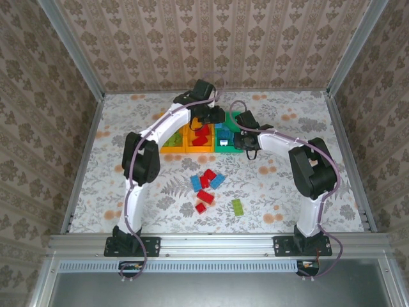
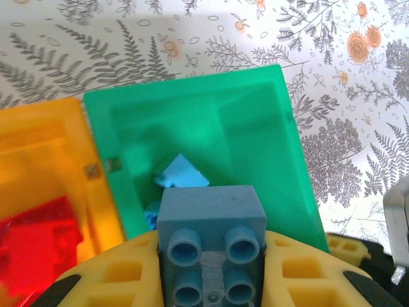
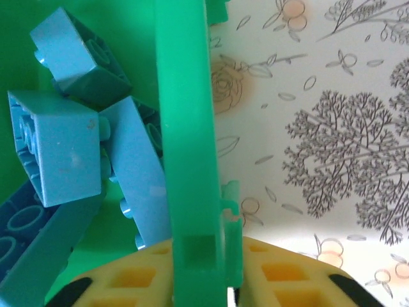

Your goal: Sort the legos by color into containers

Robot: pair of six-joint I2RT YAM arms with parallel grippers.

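Here, left hand (image 2: 211, 272) tight around blue lego (image 2: 211, 214), right hand (image 3: 203, 278) tight on green bin (image 3: 185, 128) wall.

Over the green bin (image 2: 192, 121) hang the left fingers (image 1: 218, 119), gripping a blue brick (image 2: 211, 214); the right fingers (image 1: 241, 138) pinch its right wall, blocking that side. Loose bricks (image 1: 208, 185) litter the near centre of the bench (image 1: 307, 115); its left, right and far margins lie open
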